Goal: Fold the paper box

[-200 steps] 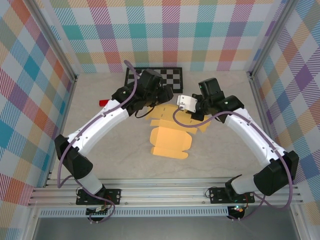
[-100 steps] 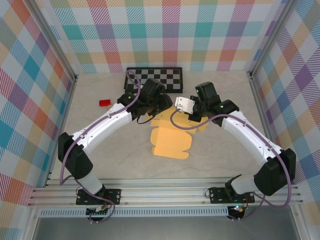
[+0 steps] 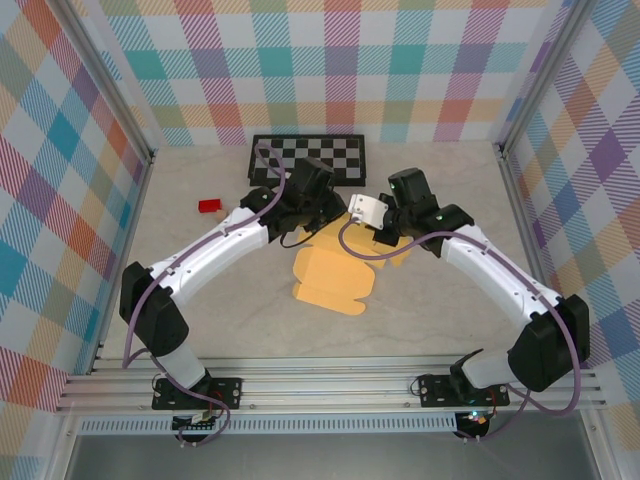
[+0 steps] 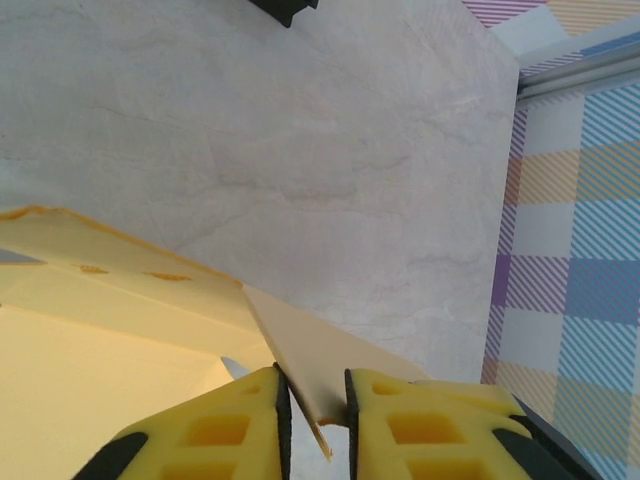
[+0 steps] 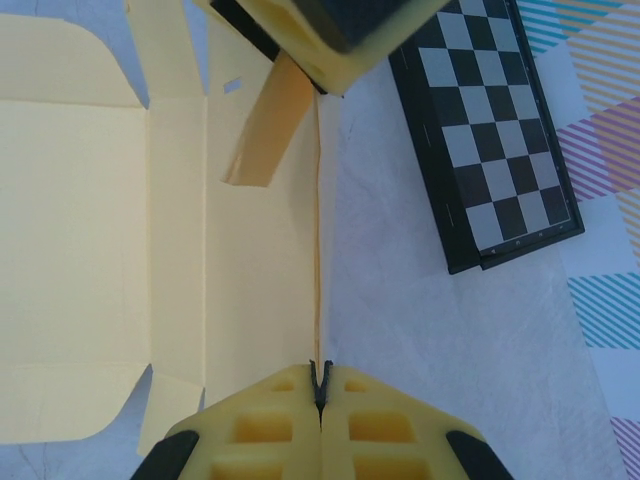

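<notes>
1. Up close, the left gripper (image 4: 316, 420) has its yellow fingers (image 4: 215, 430) drawn narrow. A tan flap of the paper box (image 4: 100, 370) is caught between them and slants across the small gap.
2. The right gripper (image 5: 320, 405) is fully closed, its pads pressed together on a thin edge of the box. Its wrist view sees that edge as a fine line running straight away from the fingertips.
3. The right wrist view also shows the left gripper from outside, at the top of the picture, with the pinched flap raised off the sheet at a slant. The rest of the box lies open and flat to the left, with its panels and notched tabs showing. The checkerboard (image 5: 490, 150) lies near on the right.
4. The left wrist view shows bare table (image 4: 330, 150) beyond the flap and a strip of plaid wall (image 4: 570, 250) at the right.
5. From above, the box sits mid-table. Its far end is under both grippers and its near end is spread flat toward the bases. A red block (image 3: 209, 206) lies well apart to the left.
6. The left arm (image 3: 205, 262) bows out to the left at its elbow, then reaches up and inward. The right arm (image 3: 500, 275) mirrors it. Their wrists meet just in front of the checkerboard.
</notes>
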